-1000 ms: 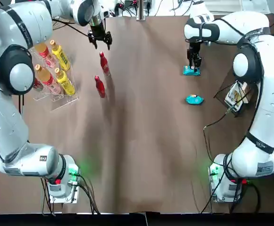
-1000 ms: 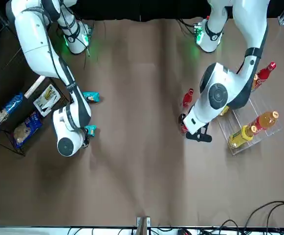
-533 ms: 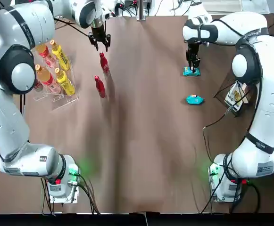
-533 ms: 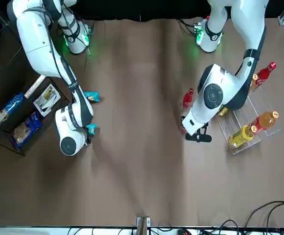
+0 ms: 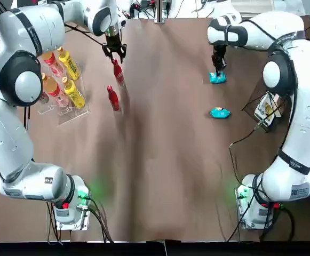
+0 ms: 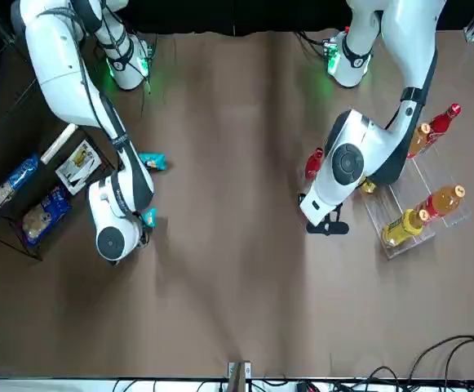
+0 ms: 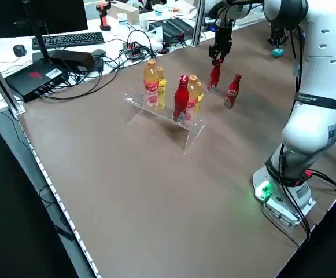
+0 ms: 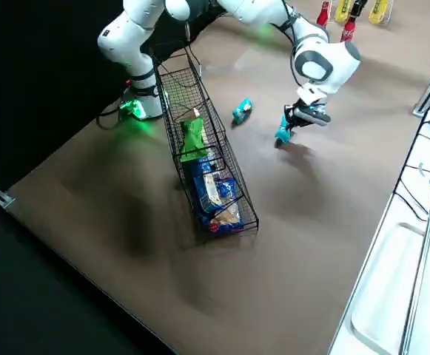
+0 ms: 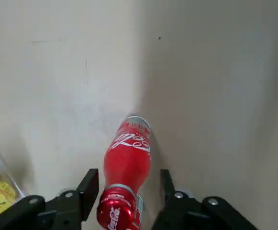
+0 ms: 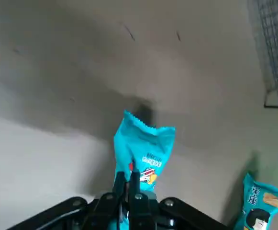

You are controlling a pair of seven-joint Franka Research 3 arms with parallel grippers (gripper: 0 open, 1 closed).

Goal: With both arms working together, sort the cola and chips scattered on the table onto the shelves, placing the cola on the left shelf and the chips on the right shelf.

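My left gripper (image 5: 114,52) hangs open at the table's far left, its fingers on either side of the red cap of an upright cola bottle (image 9: 128,152). A second cola (image 5: 112,98) stands just nearer, and a third cola (image 7: 181,97) stands in the clear left shelf (image 5: 72,114). My right gripper (image 10: 129,178) is shut on a teal chips packet (image 10: 146,143), held a little above the table (image 5: 160,160). Another teal chips packet (image 5: 219,112) lies nearer on the table. A green chips packet (image 8: 192,137) sits in the black wire right shelf (image 8: 238,198).
Orange and yellow-labelled bottles (image 5: 68,63) fill most of the left shelf. Blue-and-white bags (image 8: 213,194) lie low in the wire rack. Cables, a keyboard and boxes sit beyond the table's far edge (image 7: 69,40).
The left gripper has come down over the far cola bottle's cap. The right gripper has risen slightly with the teal packet in it.
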